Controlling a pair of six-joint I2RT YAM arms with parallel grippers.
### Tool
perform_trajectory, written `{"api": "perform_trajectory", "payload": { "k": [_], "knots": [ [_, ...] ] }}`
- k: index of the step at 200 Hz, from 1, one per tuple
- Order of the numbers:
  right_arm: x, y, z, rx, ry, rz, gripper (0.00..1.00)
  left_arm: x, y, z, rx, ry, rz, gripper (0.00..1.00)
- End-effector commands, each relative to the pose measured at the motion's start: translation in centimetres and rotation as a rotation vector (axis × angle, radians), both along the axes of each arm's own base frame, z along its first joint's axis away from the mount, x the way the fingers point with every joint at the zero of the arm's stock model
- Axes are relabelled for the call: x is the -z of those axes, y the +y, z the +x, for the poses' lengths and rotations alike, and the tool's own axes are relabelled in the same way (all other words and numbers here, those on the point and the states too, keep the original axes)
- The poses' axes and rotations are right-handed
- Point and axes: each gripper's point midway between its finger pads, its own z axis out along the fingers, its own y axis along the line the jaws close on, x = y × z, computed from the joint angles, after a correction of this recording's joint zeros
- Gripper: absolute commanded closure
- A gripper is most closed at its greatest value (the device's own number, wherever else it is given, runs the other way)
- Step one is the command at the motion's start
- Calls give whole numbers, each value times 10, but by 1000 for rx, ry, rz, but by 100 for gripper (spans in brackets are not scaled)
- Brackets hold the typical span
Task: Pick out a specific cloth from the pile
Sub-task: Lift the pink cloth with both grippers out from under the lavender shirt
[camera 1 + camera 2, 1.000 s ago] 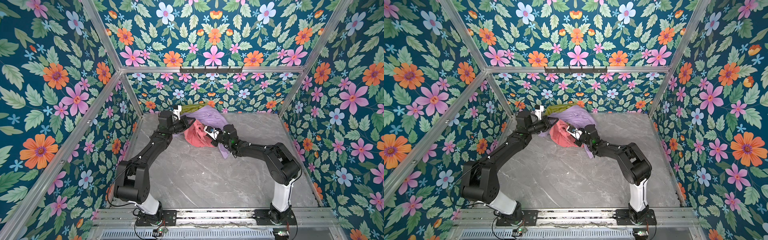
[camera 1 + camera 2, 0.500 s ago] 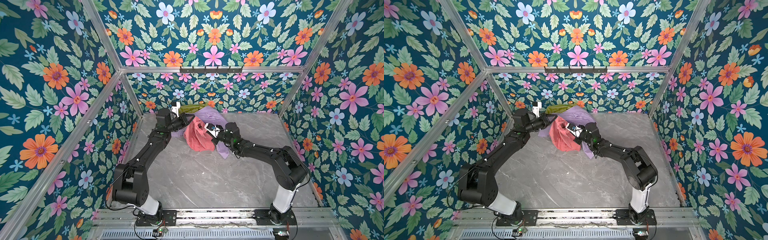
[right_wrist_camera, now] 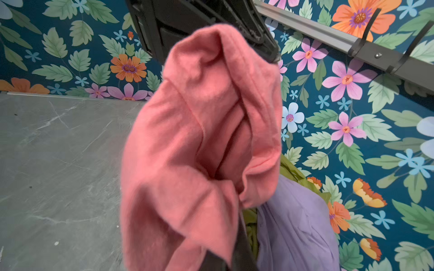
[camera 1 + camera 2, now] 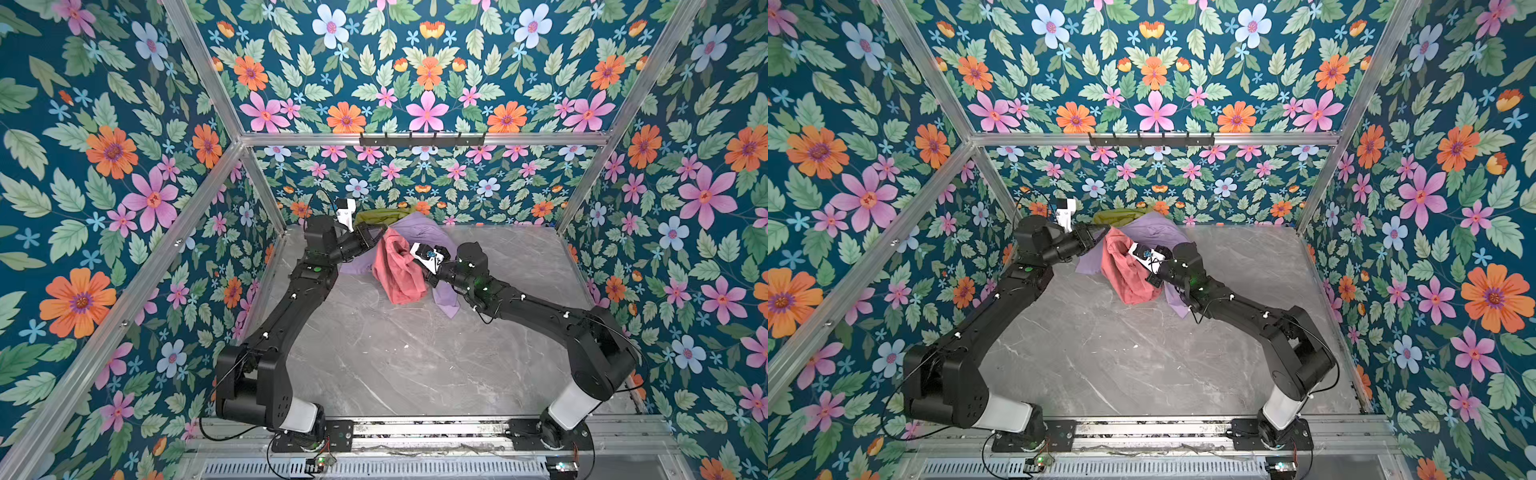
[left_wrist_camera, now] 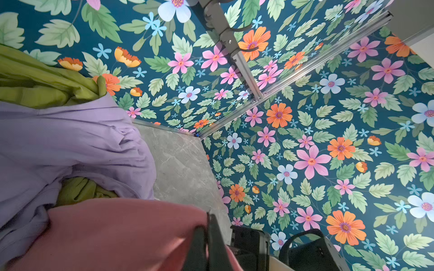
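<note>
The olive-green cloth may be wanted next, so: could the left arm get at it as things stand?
Probably not yet. The left gripper is shut on the salmon-pink cloth, and the olive-green cloth lies partly under the lilac one just beyond it.

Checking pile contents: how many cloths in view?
3, more may be buried. Salmon-pink cloth in front, held up by both claws; lilac cloth behind and under it; olive-green cloth at the back wall.

This is a robot test booth, not a home. Walls of dark blue paper with big painted flowers and leaves stand in shiny metal frame bars around a grey marble-look table. Two black robot arms are bolted to a metal rail at 6 o'clock.
</note>
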Motion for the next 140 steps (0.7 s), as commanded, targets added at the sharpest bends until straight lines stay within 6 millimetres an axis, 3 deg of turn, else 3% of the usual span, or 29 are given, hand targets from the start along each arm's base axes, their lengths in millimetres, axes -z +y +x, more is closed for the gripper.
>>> {"api": "perform_trajectory", "payload": {
  "k": [1, 140],
  "knots": [
    [-23, -2, -9, -5, -47, 21, 100, -13, 2, -5, -8, -44, -6, 100],
    [-69, 1, -52, -34, -131, 28, 100, -57, 14, -40, -34, -139, -22, 100]
  ]
}}
